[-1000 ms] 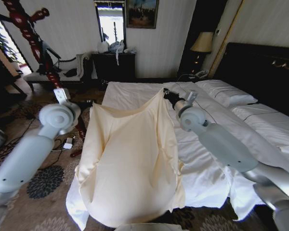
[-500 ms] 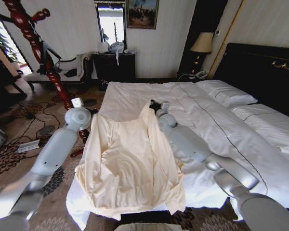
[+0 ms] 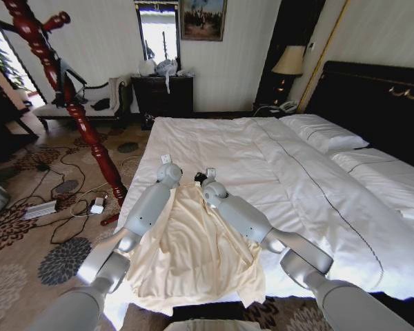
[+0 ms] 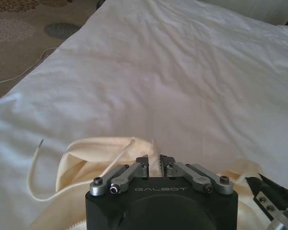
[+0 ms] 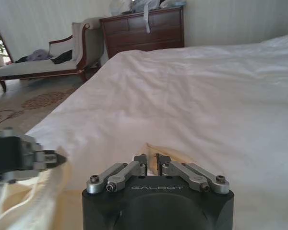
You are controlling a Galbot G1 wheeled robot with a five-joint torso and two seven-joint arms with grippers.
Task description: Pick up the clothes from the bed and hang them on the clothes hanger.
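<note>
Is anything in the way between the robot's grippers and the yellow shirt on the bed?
No, nothing visible is in the way. Both grippers are already at the top edge of the clothes on the bed: the left gripper and the right gripper each have their fingers slightly open at the cream fabric.

Over the last second both arms descend and draw together toward the centre in the head view. The clothes (image 3: 193, 252), earlier held up as a raised sheet, now lie spread flat on the bed (image 3: 276, 172), the hem at 6 o'clock. The left gripper (image 4: 154, 162) and right gripper (image 5: 151, 160) now sit low and near each other at the collar, each slightly open at the cream fabric.
</note>
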